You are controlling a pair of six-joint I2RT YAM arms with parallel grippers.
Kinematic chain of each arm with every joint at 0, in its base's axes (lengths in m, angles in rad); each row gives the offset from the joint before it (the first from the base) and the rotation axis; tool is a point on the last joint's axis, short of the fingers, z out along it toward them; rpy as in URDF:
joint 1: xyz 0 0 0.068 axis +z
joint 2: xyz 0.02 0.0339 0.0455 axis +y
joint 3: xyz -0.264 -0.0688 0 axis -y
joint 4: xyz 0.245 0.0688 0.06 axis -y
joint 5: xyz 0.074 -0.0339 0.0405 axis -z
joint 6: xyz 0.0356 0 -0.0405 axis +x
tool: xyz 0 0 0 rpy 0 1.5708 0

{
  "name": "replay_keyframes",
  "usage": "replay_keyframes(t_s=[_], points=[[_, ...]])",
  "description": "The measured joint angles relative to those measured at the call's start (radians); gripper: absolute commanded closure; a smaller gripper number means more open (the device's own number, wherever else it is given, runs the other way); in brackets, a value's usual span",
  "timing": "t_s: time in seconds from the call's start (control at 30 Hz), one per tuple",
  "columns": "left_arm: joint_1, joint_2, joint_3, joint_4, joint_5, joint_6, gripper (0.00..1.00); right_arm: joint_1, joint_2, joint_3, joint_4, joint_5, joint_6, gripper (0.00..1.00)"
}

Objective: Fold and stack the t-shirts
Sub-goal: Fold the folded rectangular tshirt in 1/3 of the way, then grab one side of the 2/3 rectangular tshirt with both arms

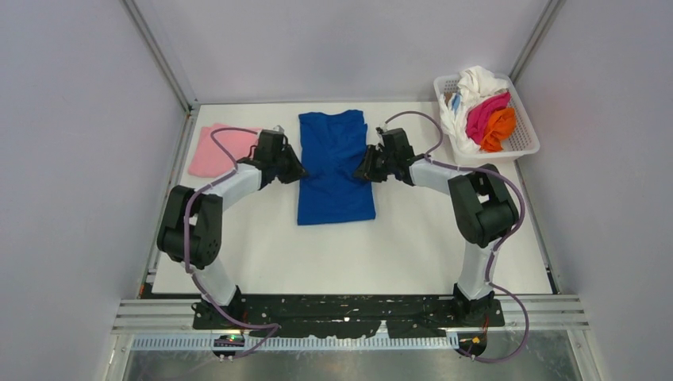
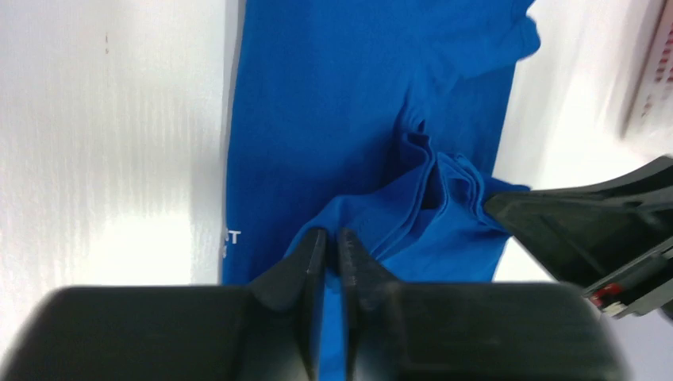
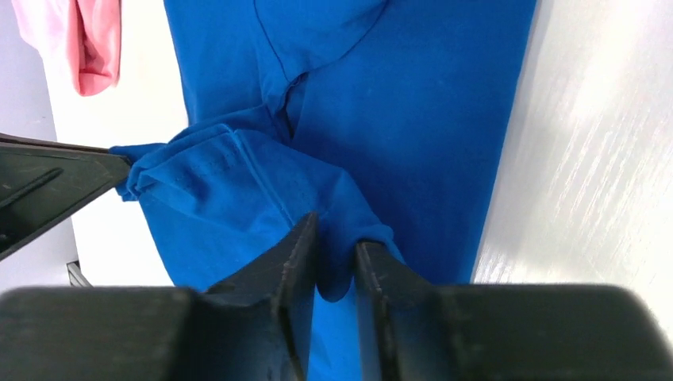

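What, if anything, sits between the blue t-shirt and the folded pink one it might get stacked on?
Only the left arm itself: its fingers pinch the left edge of the blue t-shirt, its wrist overhanging the pink t-shirt. Otherwise just table.

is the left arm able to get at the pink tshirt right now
Probably yes: the pink t-shirt lies just beside the left gripper, nothing between them. But that gripper is shut on the edge of the blue t-shirt, so it would need to let go first.
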Motion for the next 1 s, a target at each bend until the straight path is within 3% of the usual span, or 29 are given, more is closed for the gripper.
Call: replay_keyframes(t_s=[0.07,0.13,0.17,0.3,0.4,0.7,0.9,1.0], points=[[0.001,0.013,0.024,-0.013,-0.011,0.008,0.3,-0.002,0.015,0.013,0.001,0.0,0.005,0.48],[0.003,0.019,0.043,-0.021,-0.019,0.015,0.04,-0.006,0.02,0.02,0.001,0.0,0.012,0.35],[0.005,0.019,0.05,-0.025,-0.022,0.014,0.01,-0.009,0.02,0.021,0.002,0.001,0.012,0.31],[0.01,0.0,0.056,-0.038,-0.031,0.012,0.0,-0.019,0.011,0.021,0.011,0.016,0.014,0.11],[0.01,-0.049,0.039,-0.04,-0.03,0.016,0.0,-0.024,-0.035,-0.003,0.022,0.038,0.014,0.02],[0.0,-0.347,-0.237,-0.046,-0.011,0.011,0.0,-0.019,-0.344,-0.284,0.06,0.053,0.011,0.05],[-0.023,-0.431,-0.406,-0.073,0.006,0.0,0.01,0.041,-0.436,-0.45,0.05,0.058,0.014,0.04],[-0.032,-0.434,-0.457,-0.074,0.021,-0.018,0.12,0.073,-0.436,-0.477,0.035,0.07,0.016,0.04]])
